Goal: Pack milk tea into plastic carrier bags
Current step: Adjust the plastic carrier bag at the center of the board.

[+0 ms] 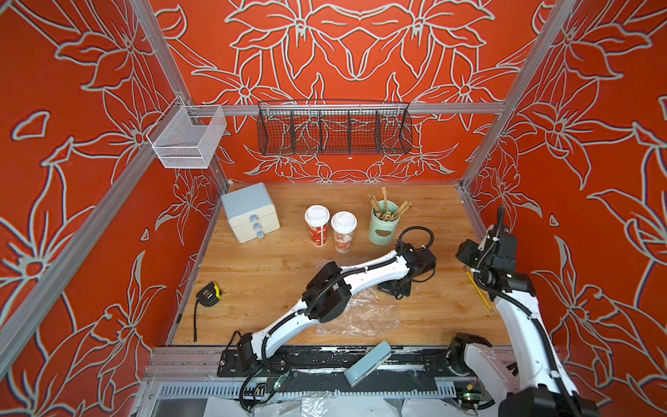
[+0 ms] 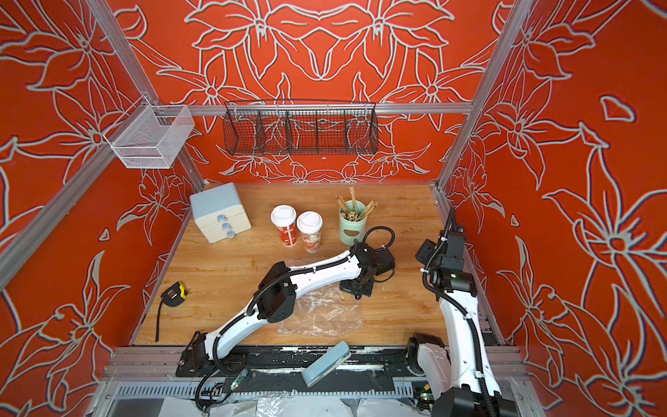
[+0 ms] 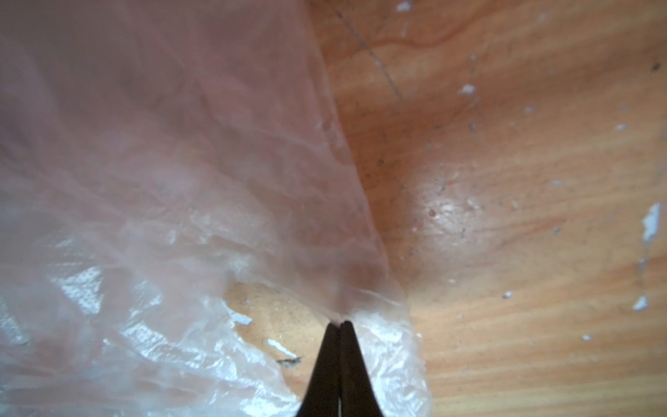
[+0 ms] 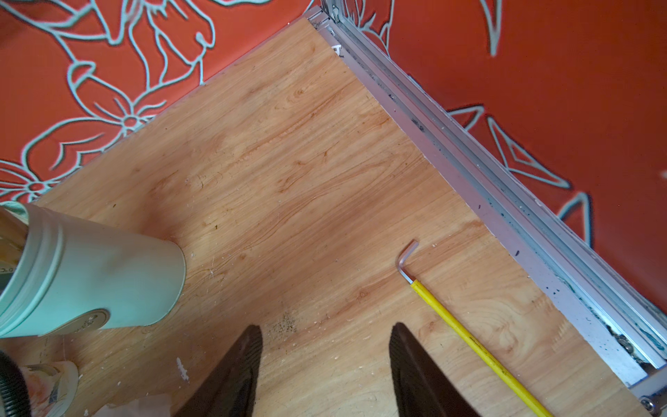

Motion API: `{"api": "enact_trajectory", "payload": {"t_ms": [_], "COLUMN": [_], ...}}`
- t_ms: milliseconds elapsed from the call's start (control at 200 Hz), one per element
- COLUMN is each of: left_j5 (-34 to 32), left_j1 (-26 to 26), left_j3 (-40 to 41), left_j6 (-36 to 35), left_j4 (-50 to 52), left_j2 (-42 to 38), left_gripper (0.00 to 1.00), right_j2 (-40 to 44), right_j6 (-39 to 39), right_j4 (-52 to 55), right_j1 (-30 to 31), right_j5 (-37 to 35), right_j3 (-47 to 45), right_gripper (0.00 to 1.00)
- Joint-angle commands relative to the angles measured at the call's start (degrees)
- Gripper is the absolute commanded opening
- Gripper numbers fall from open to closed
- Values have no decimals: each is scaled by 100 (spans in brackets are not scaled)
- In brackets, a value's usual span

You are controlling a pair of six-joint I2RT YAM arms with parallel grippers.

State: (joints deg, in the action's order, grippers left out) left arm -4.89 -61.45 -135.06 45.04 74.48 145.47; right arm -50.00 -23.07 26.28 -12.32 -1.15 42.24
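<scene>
The red-printed cup (image 1: 317,225) and the cream cup (image 1: 344,231) stand upright side by side. In front of them the plastic bag (image 1: 364,314) lies flat on the table (image 1: 252,274), its edge pinched in the closed left gripper (image 3: 341,322). Farther right, the right gripper (image 4: 325,335) hangs open and empty.

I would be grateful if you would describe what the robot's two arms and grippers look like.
The left arm and right arm both have smooth white shells between chunky black joint housings. Black corrugated cables run along them, fastened with white ties. The left gripper and right gripper have slim, dark, tapering fingers.
</scene>
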Motion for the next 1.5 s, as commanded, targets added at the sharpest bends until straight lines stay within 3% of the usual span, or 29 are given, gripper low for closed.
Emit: {"api": "enact_trajectory", "payload": {"t_ms": [0, 300, 600, 1166, 1311, 1496], "left_j5": [-109, -298, 106, 794, 1060, 1426], "left_j1": [28, 19, 19, 465, 672, 960], "left_j3": [97, 422, 1551, 3996, 4602, 5450], "left_j6": [102, 15, -277, -845, -937, -970], "left_j4": [114, 3, -1005, -2870, -3282, -3864], "left_j2": [-111, -781, -1893, -4272, -4915, -5797], "left_gripper": [0, 0, 0, 0, 0, 0], "right_j2": [87, 186, 314, 820, 795, 538], "right_j6": [-134, -119, -92, 250, 324, 463], "right_j4": [-44, 11, 87, 788, 978, 1233], "right_j1": [-34, -34, -34, 32, 266, 1022], "right_j5": [35, 98, 322, 1926, 2179, 2049], "right_j3": [-98, -81, -25, 641, 929, 1395], "right_gripper": [59, 57, 54, 51, 51, 51]}}
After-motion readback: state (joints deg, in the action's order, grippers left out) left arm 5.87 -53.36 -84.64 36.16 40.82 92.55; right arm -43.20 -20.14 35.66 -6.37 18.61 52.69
